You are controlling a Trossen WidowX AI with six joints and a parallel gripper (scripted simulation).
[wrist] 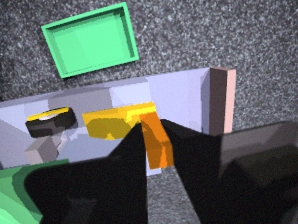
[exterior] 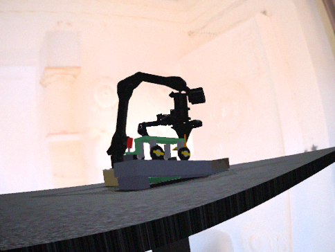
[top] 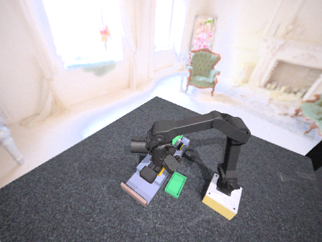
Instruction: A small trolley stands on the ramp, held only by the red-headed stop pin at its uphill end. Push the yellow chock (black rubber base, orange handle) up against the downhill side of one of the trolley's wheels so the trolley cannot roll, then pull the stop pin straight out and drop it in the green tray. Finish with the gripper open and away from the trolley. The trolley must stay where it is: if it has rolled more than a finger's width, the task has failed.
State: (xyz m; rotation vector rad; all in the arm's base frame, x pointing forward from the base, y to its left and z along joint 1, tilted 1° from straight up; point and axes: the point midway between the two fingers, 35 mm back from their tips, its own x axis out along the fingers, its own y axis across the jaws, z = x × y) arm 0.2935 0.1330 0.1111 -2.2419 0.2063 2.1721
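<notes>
My gripper (wrist: 150, 126) (exterior: 184, 137) is shut on the orange handle (wrist: 159, 149) of the yellow chock (wrist: 112, 122) (top: 161, 171). The chock hangs over the ramp (wrist: 180, 102) (top: 142, 187) (exterior: 180, 168), downhill of a near-side wheel (wrist: 51, 123), with a gap between them in the wrist view. Its black base is not clearly visible. The trolley (exterior: 160, 140) (wrist: 17, 195) stands on the ramp with its green deck; the arm hides most of it in the top view. The red-headed stop pin (exterior: 129, 142) stands at its uphill end. The green tray (top: 176, 183) (wrist: 91, 44) is empty.
A pinkish end board (top: 134, 194) (wrist: 229, 102) closes the ramp's low end. The tray lies beside the ramp, between it and the arm's base (top: 222, 199). The trolley's deck is close beside the fingers in the wrist view.
</notes>
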